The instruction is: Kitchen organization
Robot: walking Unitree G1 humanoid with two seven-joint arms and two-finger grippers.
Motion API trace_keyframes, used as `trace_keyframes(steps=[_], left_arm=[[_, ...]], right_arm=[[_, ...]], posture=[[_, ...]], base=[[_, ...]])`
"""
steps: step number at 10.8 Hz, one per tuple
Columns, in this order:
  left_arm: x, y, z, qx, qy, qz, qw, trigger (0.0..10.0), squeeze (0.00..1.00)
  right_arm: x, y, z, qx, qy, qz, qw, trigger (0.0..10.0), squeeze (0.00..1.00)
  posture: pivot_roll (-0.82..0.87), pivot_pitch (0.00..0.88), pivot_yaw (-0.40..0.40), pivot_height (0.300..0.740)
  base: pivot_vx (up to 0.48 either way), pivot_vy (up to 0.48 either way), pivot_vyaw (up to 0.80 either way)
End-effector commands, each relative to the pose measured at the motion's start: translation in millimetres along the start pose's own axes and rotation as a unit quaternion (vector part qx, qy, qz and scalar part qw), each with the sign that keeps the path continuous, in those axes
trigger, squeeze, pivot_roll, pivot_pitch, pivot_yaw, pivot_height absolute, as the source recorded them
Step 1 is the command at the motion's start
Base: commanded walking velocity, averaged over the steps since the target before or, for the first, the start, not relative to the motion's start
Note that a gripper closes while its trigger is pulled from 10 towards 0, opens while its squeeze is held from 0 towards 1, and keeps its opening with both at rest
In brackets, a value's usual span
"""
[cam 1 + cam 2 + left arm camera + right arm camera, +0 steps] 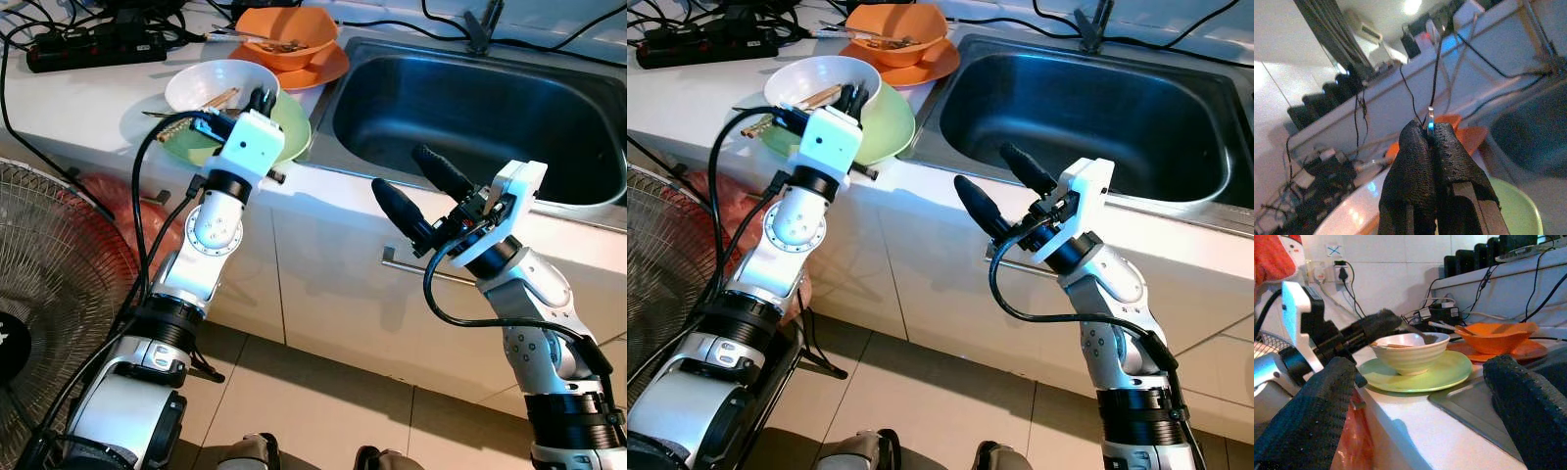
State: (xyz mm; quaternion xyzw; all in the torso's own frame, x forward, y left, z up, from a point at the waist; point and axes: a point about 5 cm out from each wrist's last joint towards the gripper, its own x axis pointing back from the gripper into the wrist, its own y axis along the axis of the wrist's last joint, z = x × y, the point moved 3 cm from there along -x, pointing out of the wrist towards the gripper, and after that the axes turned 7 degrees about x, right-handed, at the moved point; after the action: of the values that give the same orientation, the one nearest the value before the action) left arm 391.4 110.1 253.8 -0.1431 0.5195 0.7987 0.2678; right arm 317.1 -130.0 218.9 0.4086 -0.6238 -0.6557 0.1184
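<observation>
Right wrist view: white bowl (1410,351) on green plate (1442,374).

White countertop (78,93), green plate (294,132), orange plate (328,67), black power strip (93,47), sunken steel sink (588,201)

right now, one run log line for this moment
left gripper: shut on spoon, at white bowl on green plate | right gripper: open, before sink
</observation>
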Motion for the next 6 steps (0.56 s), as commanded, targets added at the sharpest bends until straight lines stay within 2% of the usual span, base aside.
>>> trace_keyframes(steps=[1, 3, 5, 6], left_arm=[[-2.1, 13.9, -2.2, -0.003, -0.012, -0.034, 0.999, 10.0, 0.00], [-5.2, 33.8, -9.8, 0.000, -0.022, -0.076, 0.997, 10.0, 0.00], [-7.0, 41.2, -19.3, 0.047, -0.037, -0.084, 0.995, 10.0, 0.00], [-7.4, 48.0, -33.8, 0.091, -0.062, -0.091, 0.990, 10.0, 0.00]], right_arm=[[-1.7, 0.3, 0.0, 0.005, 0.002, -0.001, 1.000, 10.0, 0.00], [-2.5, 0.9, -4.5, 0.012, -0.012, -0.001, 1.000, 10.0, 0.00], [-2.7, 0.7, -4.7, 0.012, -0.014, 0.000, 1.000, 10.0, 0.00], [-2.6, 0.2, -4.6, 0.011, -0.014, 0.001, 1.000, 10.0, 0.00]], posture=[[0.04, 0.120, 0.006, 0.740], [0.04, 0.119, 0.006, 0.740], [0.04, 0.125, 0.006, 0.740], [0.04, 0.125, 0.006, 0.740]], base=[[0.000, 0.000, 0.00], [0.000, 0.000, 0.00], [0.000, 0.000, 0.00], [0.000, 0.000, 0.00]])
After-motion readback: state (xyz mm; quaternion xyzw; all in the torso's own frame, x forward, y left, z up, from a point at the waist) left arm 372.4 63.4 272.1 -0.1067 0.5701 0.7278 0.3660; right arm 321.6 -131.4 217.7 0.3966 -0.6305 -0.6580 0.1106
